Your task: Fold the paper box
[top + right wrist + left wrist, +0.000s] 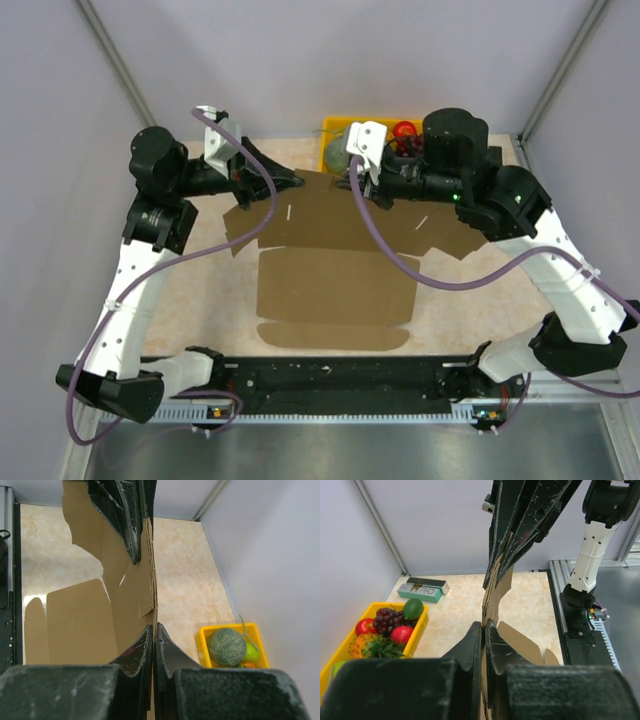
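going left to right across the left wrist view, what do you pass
yellow fruit tray -> green printed carton -> paper box, seen edge-on -> right arm

matt brown corrugated paper box (335,262)

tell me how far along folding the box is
Early. Done: the left hand and right hand are each shut on the far edge of the paper box. In hand: that far panel looks lifted. Left: the near flap lies flat on the table; no walls stand yet.
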